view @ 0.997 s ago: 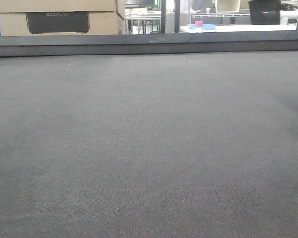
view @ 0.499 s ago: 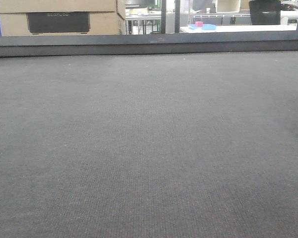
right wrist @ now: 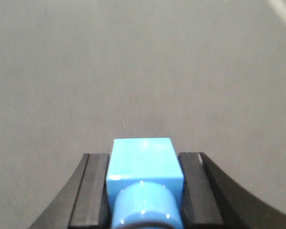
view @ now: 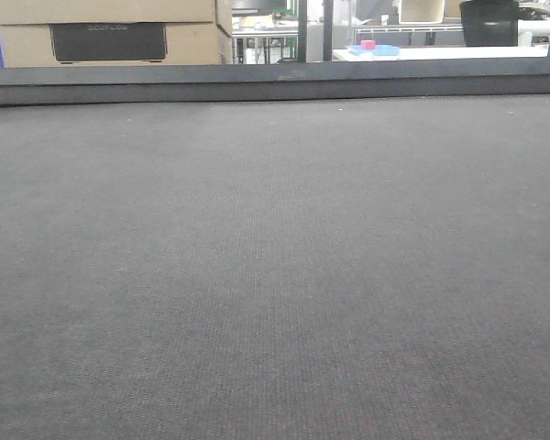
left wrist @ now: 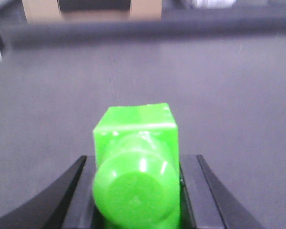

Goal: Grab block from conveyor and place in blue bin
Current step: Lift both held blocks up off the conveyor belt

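The left pincer (left wrist: 140,164) and right pincer (right wrist: 144,157) are each clamping a block.
Front: conveyor (view: 275,257) is stretching to its rail (view: 275,81) at 12 o'clock. Left wrist: green block (left wrist: 136,126) is sitting at 6 o'clock. Right wrist: blue block (right wrist: 142,169), likewise.

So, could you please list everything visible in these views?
conveyor: one, dark grey, fills the front view
rail: one, dark, along the conveyor's far edge
cardboard boxes: two, tan, beyond the rail, left
tray: one, blue, far background, right of centre
green block: one, green, between the left jaws
blue block: one, blue, between the right jaws
left gripper: one, black, shut on the green block
right gripper: one, black, shut on the blue block
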`<act>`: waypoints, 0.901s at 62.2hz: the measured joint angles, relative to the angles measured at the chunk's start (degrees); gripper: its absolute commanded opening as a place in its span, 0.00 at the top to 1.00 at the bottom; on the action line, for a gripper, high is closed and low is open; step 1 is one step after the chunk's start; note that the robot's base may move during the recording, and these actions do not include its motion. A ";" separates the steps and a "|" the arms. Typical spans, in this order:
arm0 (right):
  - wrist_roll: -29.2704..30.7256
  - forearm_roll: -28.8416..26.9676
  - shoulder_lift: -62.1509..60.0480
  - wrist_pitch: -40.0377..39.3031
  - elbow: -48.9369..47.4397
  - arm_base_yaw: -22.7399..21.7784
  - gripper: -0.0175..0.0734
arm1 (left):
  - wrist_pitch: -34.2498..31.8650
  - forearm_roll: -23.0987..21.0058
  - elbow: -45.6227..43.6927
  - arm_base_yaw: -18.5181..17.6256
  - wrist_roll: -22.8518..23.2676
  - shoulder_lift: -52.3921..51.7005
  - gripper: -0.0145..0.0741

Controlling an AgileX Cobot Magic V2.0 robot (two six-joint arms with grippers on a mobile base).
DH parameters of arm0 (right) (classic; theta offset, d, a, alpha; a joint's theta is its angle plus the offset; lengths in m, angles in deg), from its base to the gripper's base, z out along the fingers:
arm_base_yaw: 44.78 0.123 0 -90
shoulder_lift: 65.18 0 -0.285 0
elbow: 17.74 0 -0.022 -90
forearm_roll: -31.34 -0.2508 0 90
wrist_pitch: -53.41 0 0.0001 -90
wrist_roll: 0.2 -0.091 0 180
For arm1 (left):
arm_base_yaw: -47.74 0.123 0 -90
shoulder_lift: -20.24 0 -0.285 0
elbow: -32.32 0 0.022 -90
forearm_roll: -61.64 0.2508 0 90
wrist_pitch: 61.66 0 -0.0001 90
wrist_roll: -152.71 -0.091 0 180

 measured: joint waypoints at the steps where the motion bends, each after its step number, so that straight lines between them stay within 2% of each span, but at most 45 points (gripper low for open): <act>1: 0.00 0.00 -1.13 0.00 0.00 0.00 0.99 | 0.00 -0.03 0.00 0.00 0.00 -0.90 0.96; 22: 0.14 0.00 -16.66 -1.35 0.00 0.00 0.99 | 0.14 -0.13 0.13 0.00 0.00 -16.61 0.96; 36: 0.14 0.00 -22.84 -4.15 0.00 0.00 0.99 | 0.78 -0.13 0.28 0.00 0.00 -19.30 0.96; 56: 0.27 0.00 -23.96 -4.75 0.00 0.00 0.99 | 0.78 -0.13 0.28 0.00 0.00 -19.42 0.96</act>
